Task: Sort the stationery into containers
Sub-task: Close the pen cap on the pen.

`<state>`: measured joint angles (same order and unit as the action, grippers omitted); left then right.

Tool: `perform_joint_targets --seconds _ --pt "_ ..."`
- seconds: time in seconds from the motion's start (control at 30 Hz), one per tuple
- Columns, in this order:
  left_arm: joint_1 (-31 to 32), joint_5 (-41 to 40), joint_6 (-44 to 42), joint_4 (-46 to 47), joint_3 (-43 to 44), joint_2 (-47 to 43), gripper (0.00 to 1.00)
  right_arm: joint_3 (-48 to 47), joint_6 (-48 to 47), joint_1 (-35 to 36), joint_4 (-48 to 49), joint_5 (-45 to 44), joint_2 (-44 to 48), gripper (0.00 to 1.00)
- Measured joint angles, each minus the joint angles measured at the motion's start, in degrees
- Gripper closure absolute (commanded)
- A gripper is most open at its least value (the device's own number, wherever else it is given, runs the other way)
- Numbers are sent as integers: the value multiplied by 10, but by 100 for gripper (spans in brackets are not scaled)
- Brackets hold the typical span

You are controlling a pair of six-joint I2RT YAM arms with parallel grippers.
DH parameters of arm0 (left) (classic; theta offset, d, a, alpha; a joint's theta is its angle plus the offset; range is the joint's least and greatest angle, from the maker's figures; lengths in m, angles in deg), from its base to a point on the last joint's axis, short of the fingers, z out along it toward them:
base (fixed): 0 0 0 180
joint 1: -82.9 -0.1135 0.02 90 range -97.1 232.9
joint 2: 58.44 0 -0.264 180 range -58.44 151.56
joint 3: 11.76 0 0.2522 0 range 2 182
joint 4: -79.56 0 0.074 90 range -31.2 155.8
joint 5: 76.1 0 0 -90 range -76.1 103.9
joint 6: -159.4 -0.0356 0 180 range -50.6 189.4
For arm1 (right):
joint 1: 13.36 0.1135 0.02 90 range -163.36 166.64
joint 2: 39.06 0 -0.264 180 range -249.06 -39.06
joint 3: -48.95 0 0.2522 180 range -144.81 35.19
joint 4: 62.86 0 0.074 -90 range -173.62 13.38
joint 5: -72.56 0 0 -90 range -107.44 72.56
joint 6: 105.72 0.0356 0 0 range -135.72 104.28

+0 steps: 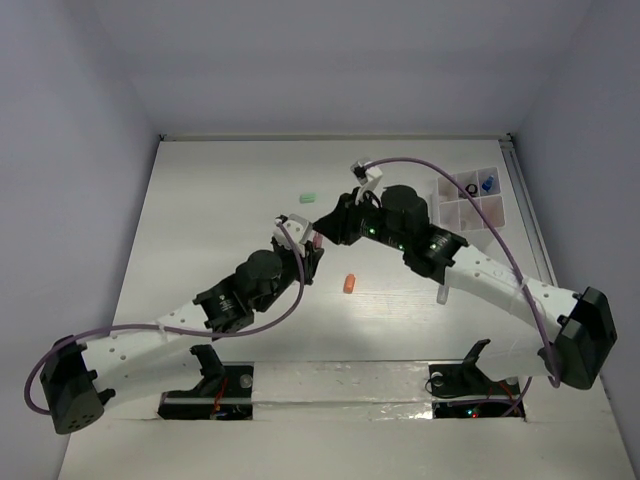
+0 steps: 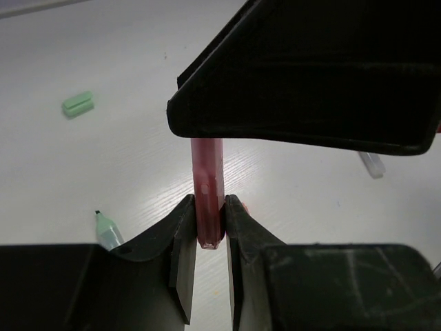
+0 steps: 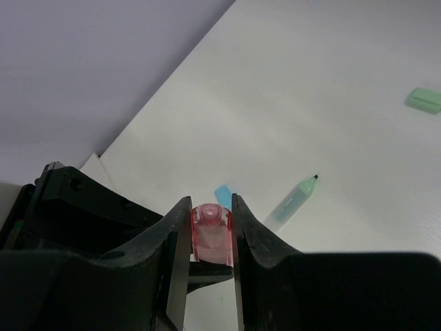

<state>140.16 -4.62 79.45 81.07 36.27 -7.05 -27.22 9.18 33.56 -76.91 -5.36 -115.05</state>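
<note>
A pink pen [image 2: 207,172] hangs above the table between both grippers. My left gripper [image 2: 208,207] is shut on its lower barrel, and its tip sits between the fingers. My right gripper [image 3: 210,210] is shut on the pen's translucent pink cap end [image 3: 210,234]. In the top view the two grippers meet nose to nose, left [image 1: 312,248] and right [image 1: 332,228], mid-table. The white divided tray [image 1: 490,212] stands at the far right, holding a blue clip [image 1: 488,184] and a black ring [image 1: 469,189].
A mint block [image 1: 309,198] lies just beyond the grippers. On the table below them are a mint pen [image 3: 293,201] and a blue eraser [image 3: 223,194]. An orange piece [image 1: 349,284] and a clear cap [image 1: 441,296] lie nearer the bases.
</note>
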Motion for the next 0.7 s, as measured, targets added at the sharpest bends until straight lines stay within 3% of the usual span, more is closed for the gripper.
perform_joint_targets --seconds 0.27,0.43,0.47,0.57,0.7 --pt "0 0 -39 -105 67 42 100 137 68 10 189 -57 25 100" --pt "0 14 -33 -113 72 51 98 146 83 13 187 -82 43 100" --pt "0 19 -27 -106 72 51 83 140 82 13 174 -86 47 100" --pt "-2 45 -13 -46 72 51 53 115 80 5 127 -80 59 100" --pt "-1 77 17 36 61 29 41 76 79 -43 57 -57 52 100"
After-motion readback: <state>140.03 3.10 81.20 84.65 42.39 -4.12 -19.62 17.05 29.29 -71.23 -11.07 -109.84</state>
